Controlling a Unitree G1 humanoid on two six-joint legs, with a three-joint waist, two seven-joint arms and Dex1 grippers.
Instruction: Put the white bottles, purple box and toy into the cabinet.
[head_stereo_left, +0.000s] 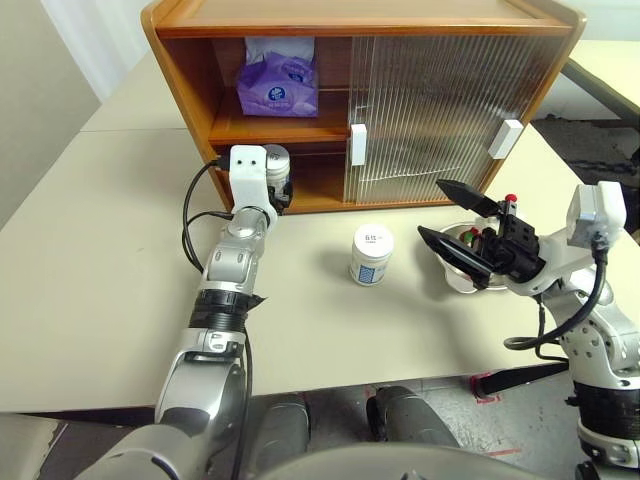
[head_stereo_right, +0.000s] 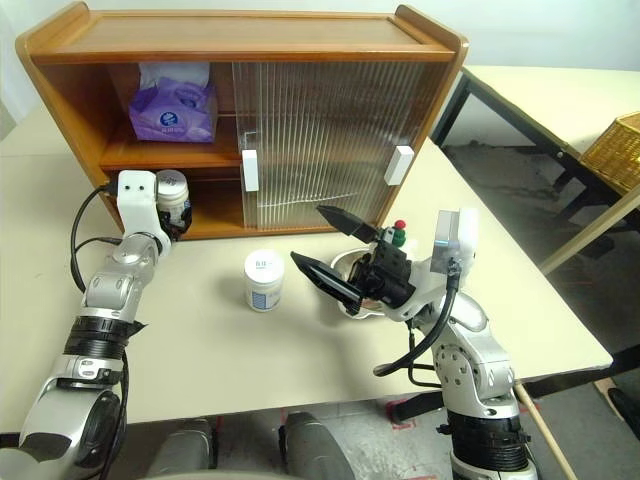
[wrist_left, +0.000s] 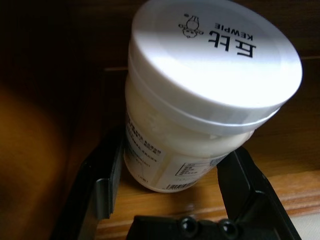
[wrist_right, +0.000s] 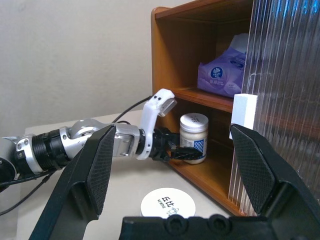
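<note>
Our left gripper (wrist_right: 172, 152) pinches one white bottle (wrist_right: 193, 138) by its rigid, probably slippery body on the cabinet (head_stereo_left: 190, 75) shelf; our right gripper (head_stereo_left: 458, 230) is spread, empty.

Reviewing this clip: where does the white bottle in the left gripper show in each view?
Left eye: white bottle at the cabinet's lower shelf.
Right eye: same spot.
Left wrist: between the left gripper's fingers.
Right wrist: on the lower shelf.
Shared landmark: purple box on the shelf above.
</note>
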